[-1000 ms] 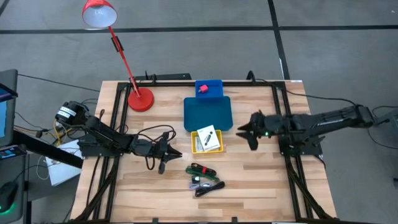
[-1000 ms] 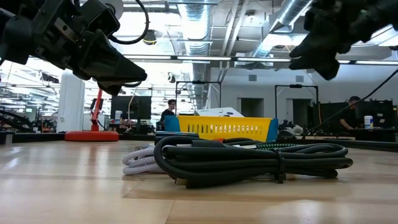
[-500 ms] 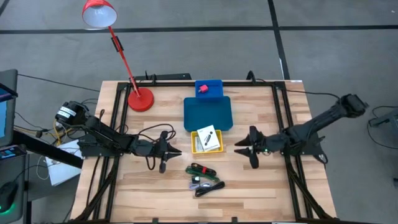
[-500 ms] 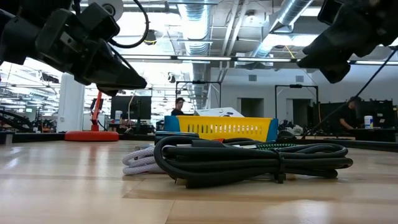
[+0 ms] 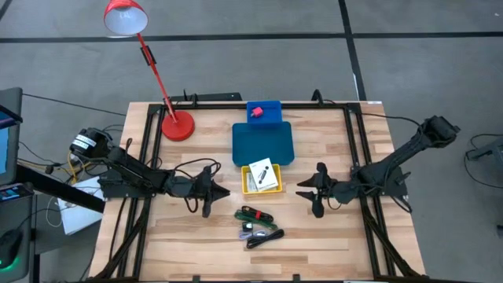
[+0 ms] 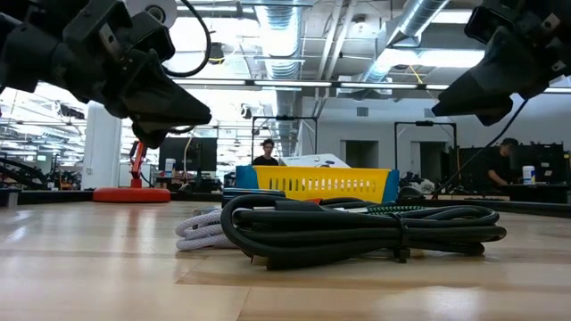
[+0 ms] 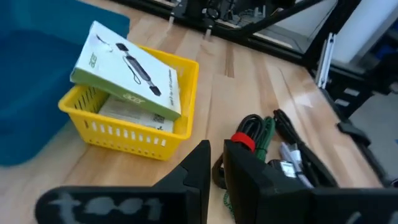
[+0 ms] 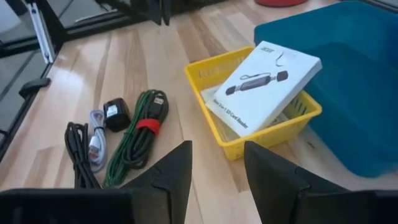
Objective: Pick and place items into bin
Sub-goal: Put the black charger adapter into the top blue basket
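Note:
A bundle of cables (image 5: 258,226) lies on the wood near the table's near edge: a black cable with a red tie (image 8: 140,127), a green cable, another black cable (image 8: 76,155), a pale cable and a small black adapter (image 8: 114,114). A yellow basket (image 5: 262,178) holds white printed boxes (image 8: 267,78). My left gripper (image 5: 222,192) hovers shut, left of the basket. My right gripper (image 5: 308,196) hovers open, right of the basket. Both are above the table and empty.
A blue tray (image 5: 263,143) lies behind the basket. Behind it a small blue bin (image 5: 264,112) holds a pink-red piece. A red desk lamp (image 5: 178,124) stands at the far left. Bare wood lies on both sides of the cables. People show in the room beyond.
My right gripper has moved toward the table's near edge and a little toward the left edge, ending beside the basket, and has stayed open. The left arm has kept still. The cables and the basket have not moved.

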You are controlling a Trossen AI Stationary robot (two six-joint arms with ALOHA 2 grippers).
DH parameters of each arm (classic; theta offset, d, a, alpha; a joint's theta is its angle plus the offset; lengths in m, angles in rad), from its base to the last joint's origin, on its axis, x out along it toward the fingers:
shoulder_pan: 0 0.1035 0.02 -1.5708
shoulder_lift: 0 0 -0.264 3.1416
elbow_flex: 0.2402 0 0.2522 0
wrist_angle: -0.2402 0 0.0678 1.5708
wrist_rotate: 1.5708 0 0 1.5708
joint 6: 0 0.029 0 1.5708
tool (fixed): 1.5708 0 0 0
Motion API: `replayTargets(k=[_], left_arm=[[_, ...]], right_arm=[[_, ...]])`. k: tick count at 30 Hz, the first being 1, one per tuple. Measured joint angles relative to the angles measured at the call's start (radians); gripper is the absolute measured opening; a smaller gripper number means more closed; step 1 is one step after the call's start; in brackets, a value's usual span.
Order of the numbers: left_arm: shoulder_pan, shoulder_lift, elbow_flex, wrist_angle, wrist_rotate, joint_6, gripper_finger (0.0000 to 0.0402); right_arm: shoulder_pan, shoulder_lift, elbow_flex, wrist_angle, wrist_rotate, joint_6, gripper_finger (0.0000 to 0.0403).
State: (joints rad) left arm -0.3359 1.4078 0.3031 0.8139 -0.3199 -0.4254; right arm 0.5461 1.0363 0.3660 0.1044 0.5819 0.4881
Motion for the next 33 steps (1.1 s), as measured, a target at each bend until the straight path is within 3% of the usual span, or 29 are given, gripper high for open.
replayTargets(k=[6,10,13,16,23,29,33], left_arm=[[0.0,0.0,0.0,0.004,-0.032,-0.142,0.0032],[0.001,0.0,0.031,-0.037,0.034,-0.253,0.0032],[-0.016,0.0,0.081,-0.094,0.044,-0.211,0.0032],[-0.044,0.001,0.157,-0.159,-0.009,-0.128,0.0032],[-0.069,0.002,0.356,-0.467,-0.108,-0.059,0.0033],[-0.083,0.002,0.395,-0.467,0.022,0.038,0.0034],[-0.081,0.002,0.396,-0.501,0.007,-0.029,0.0034]], right_arm=[[-0.01,-0.003,0.0,-0.013,0.003,-0.041,0.0138],[-0.049,-0.003,0.0,-0.002,0.003,-0.077,0.0138],[-0.081,-0.003,0.0,-0.001,0.002,-0.081,0.0135],[-0.108,-0.003,0.0,-0.002,-0.002,-0.096,0.0135],[-0.149,-0.003,0.0,0.01,-0.004,-0.107,0.0141],[-0.192,-0.003,0.0,0.025,-0.006,-0.105,0.0148],[-0.233,-0.003,0.0,0.046,-0.006,-0.104,0.0148]])
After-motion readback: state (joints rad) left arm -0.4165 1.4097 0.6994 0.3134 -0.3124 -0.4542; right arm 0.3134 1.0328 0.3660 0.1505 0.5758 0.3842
